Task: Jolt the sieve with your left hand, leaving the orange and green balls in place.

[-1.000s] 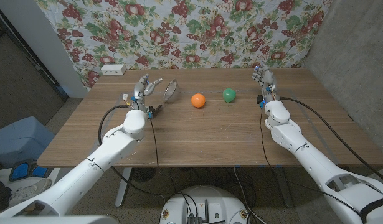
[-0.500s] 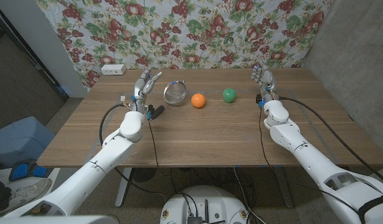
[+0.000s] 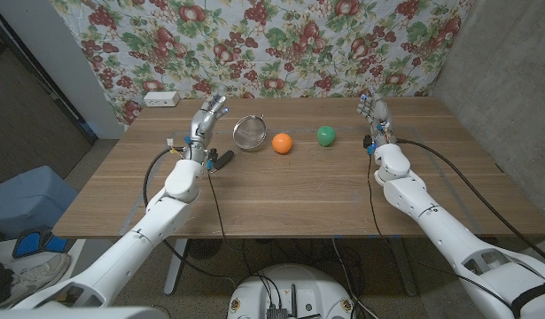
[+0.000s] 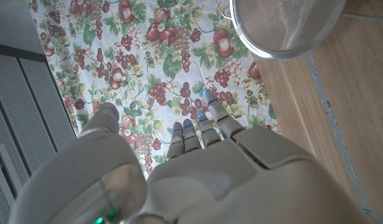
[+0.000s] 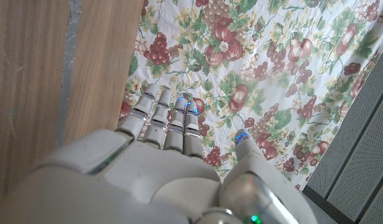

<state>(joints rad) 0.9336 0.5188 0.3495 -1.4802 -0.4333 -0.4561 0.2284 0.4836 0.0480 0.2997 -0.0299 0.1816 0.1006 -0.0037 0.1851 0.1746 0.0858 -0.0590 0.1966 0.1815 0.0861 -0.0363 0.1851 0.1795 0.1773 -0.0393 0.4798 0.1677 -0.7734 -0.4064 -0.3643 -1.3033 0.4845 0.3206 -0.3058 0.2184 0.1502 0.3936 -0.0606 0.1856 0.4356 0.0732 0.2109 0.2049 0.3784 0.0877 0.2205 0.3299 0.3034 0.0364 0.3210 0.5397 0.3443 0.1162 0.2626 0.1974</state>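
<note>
The metal sieve (image 3: 248, 133) lies on the wooden table (image 3: 281, 190), its dark handle (image 3: 221, 159) pointing toward me. My left hand (image 3: 206, 120) stands just left of the sieve's bowl, fingers spread, holding nothing and apart from it. The left wrist view shows the sieve's mesh bowl (image 4: 284, 28) beyond the left hand (image 4: 197, 168). An orange ball (image 3: 282, 143) sits right of the sieve across a small gap. The green ball (image 3: 326, 136) is further right. My right hand (image 3: 375, 112) stands upright and empty at the table's right side; its fingers (image 5: 169, 118) are partly bent.
A white box (image 3: 161, 98) sits at the table's back left corner. A floral cloth (image 3: 272, 44) hangs behind the far edge. Bare wood spreads across the table's near half.
The sieve's bowl has shifted right, closer to the orange ball. My left hand has drawn back from it and its fingers have stayed open. Both balls and the right hand are unmoved.
</note>
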